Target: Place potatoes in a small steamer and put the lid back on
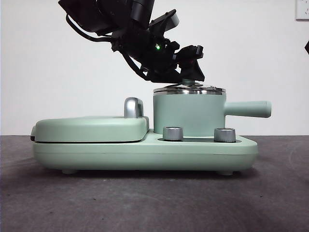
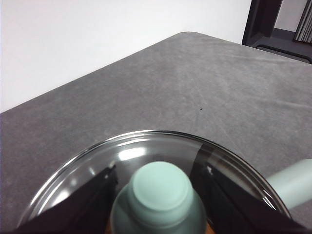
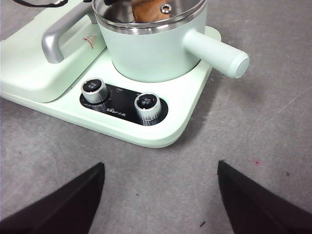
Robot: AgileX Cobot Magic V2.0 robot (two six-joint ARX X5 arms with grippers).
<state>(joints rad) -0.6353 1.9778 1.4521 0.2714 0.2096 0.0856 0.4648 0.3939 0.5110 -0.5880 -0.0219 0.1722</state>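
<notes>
The glass lid (image 1: 189, 89) sat on the small steamer (image 1: 188, 113), the potato (image 3: 148, 10) inside. The left gripper (image 2: 158, 183) stood open around its knob (image 2: 159, 187), the safe hold on slippery, breakable glass. The right gripper (image 3: 161, 192) waited, jaws apart.

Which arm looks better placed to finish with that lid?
The left. Its claw already straddles the lid's knob on the pot, one jaw on each side. The right claw hangs open above the table, away from the pot.
</notes>
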